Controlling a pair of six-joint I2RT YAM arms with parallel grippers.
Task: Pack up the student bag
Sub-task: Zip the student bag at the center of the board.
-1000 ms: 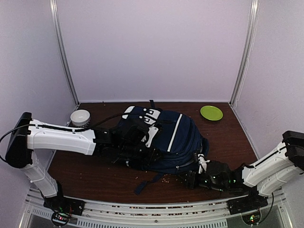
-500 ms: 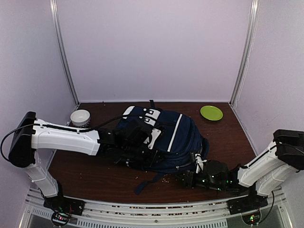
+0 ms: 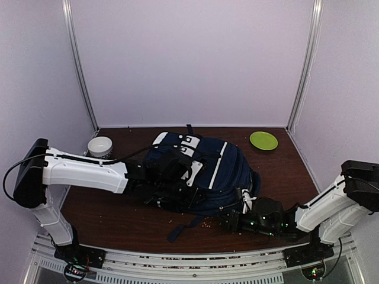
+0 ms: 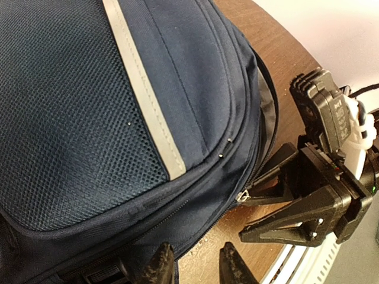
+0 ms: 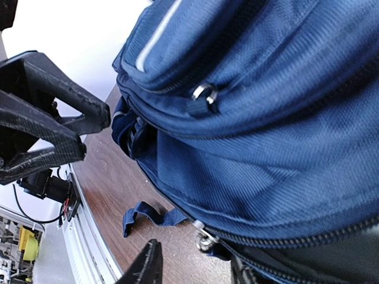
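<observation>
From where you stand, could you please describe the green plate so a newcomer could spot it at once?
On the dark wooden table, find the big navy student bag lying in the middle. Beyond it, in the far right corner, sits the green plate. It is flat and bright lime, whereas the only other dish, a white bowl, stands at the far left.

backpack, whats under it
The brown table is under the backpack, and a dark strap sticks out from beneath its near edge. Anything else lying under it is covered by the fabric and cannot be seen.
</observation>
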